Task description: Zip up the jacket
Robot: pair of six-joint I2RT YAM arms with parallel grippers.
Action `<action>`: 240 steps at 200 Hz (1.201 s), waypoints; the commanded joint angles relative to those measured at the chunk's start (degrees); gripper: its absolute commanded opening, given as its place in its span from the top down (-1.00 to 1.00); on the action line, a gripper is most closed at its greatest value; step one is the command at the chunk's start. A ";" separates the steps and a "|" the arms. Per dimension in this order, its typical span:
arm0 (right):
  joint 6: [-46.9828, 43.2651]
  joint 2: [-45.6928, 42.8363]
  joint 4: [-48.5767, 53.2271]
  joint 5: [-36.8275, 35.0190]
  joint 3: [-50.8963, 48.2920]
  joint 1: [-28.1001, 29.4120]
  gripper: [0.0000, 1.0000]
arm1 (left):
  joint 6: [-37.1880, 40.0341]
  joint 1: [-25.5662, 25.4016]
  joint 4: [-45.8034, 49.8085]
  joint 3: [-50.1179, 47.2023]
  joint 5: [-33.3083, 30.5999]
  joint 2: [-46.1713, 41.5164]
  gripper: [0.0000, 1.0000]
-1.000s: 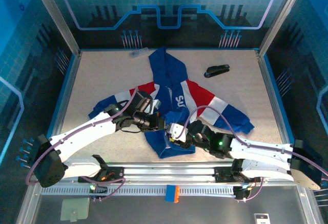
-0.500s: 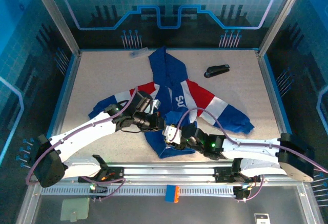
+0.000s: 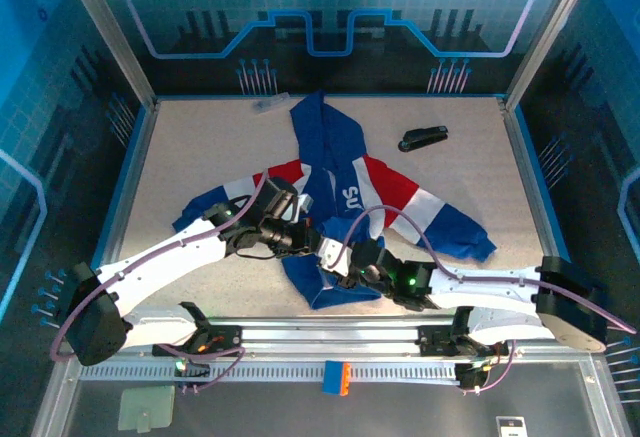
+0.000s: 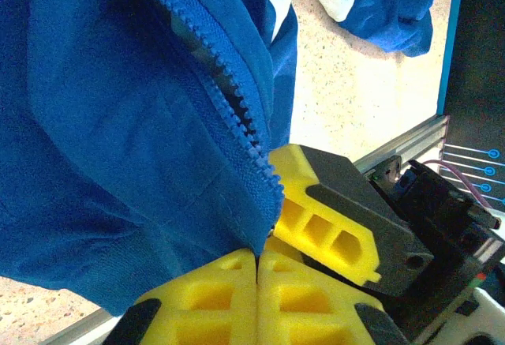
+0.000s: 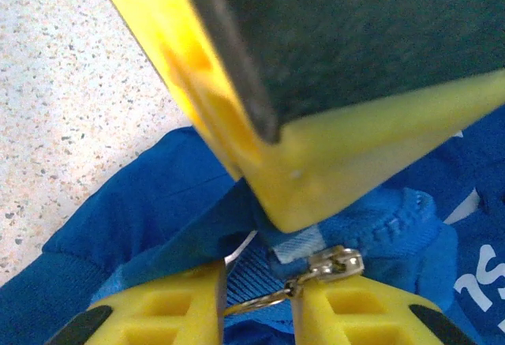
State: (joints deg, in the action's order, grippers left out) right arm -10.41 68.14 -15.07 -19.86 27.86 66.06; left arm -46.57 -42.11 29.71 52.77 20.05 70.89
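The blue jacket with red and white bands lies spread on the table, hood toward the back. Its lower front is bunched between the two grippers. My left gripper is shut on the blue hem edge right at the bottom of the toothed zipper strip; its yellow fingertips press together on the cloth. My right gripper sits just beside it, open, with the silver zipper slider and its ring pull lying between the fingers. The left gripper's finger hangs close above the slider.
A black stapler lies at the back right of the table and a small pale object by the back edge. The metal rail runs along the near edge, just behind both arms.
My right gripper has slid left across the jacket's hem until it meets the left gripper. The left arm has stayed put, holding the cloth.
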 commanded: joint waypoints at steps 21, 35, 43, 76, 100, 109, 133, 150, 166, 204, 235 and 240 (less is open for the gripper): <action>0.57 -3.64 1.49 -1.09 0.95 0.72 0.69 | 0.48 0.52 0.25 -0.18 0.69 -1.37 1.00; 0.49 -4.36 2.61 -1.11 1.02 0.70 0.81 | 1.09 0.50 0.67 -0.06 0.69 -1.24 1.00; 0.47 -4.65 3.18 -1.15 1.06 0.73 0.85 | 1.46 0.51 1.01 0.10 0.69 -1.20 1.00; 0.44 -5.45 5.11 -1.32 1.74 0.74 0.97 | 3.04 0.43 3.09 1.01 0.35 -1.36 1.00; 0.49 -5.91 5.66 -1.56 1.85 0.72 1.00 | 3.76 0.41 3.99 1.27 0.03 -1.87 1.00; 0.42 -6.08 5.83 -1.76 1.91 0.69 1.00 | 3.92 0.37 4.21 1.19 0.05 -2.06 1.00; 0.48 -6.61 7.25 -2.27 2.54 0.57 1.00 | 5.00 0.39 5.71 1.53 -0.23 -2.38 1.00; 0.65 -6.90 8.61 -2.20 3.45 0.12 1.00 | 5.67 0.28 6.88 1.71 -0.37 -2.41 1.00; 0.79 -6.76 10.29 -1.84 4.44 -0.52 1.00 | 6.05 0.06 7.33 1.85 -0.11 -2.40 1.00; 0.94 -5.35 12.66 0.18 6.62 -1.96 1.00 | 7.52 -1.36 9.94 3.26 -0.02 -1.98 1.00; 1.10 -4.44 12.53 1.64 7.12 -2.47 1.00 | 8.02 -1.75 10.75 3.40 1.53 -2.45 1.00; 1.11 -4.34 12.68 1.70 7.23 -2.52 1.00 | 8.07 -1.75 10.95 3.39 1.77 -2.53 1.00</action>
State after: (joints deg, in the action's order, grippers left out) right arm -10.07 63.09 -2.96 -18.79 33.08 64.49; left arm -40.27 -43.09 36.47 54.72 19.77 69.63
